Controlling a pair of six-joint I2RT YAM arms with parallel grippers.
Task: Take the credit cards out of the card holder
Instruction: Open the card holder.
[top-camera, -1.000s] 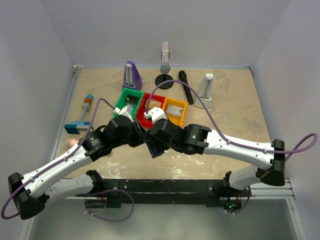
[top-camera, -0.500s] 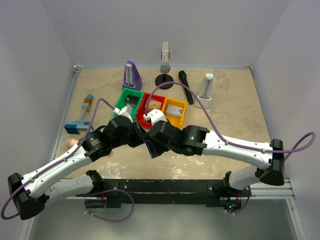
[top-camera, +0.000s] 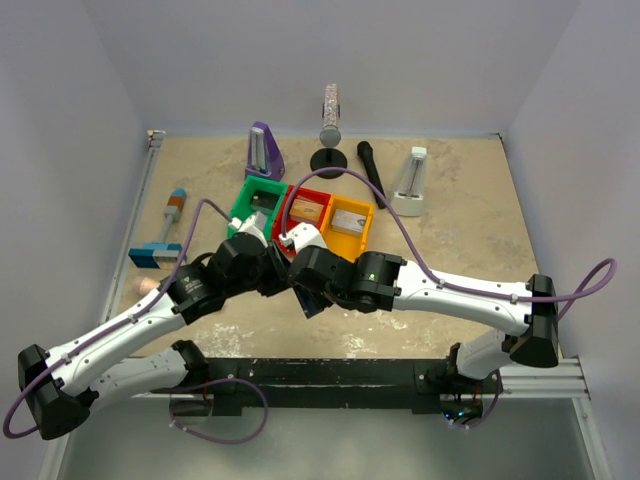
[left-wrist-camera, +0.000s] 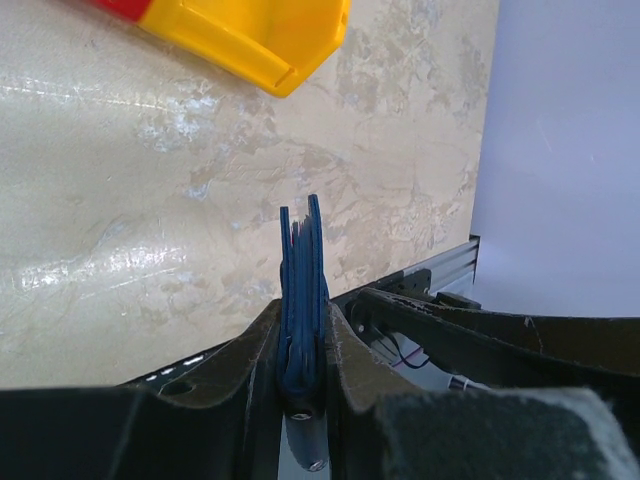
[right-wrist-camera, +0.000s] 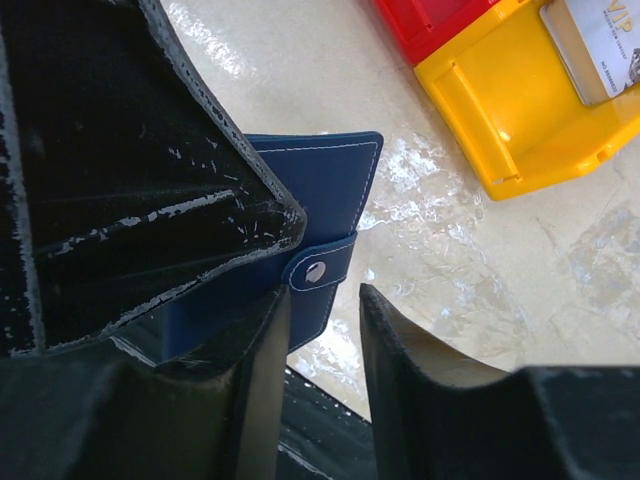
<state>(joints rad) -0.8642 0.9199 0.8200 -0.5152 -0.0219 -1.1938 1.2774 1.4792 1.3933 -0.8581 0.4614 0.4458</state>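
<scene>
Left jaws clamped on card holder (left-wrist-camera: 302, 300), right jaws partly open at its snap tab (right-wrist-camera: 318, 272)

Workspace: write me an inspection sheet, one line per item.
Surface: beige marbled table, glossy.
Job's things: card holder held off the table, edge-on, snap strap wrapped over its edge; a card marked VIP in the yellow bin.
Clutter: green bin, red bin, yellow bin, purple wedge, black stand, black microphone, blue block.
Grippers: left gripper clamps the card holder; right gripper open at the snap strap.
Cables: purple cable arcs above the bins.
Surroundings: pale walls; black rail at the near edge.
</scene>
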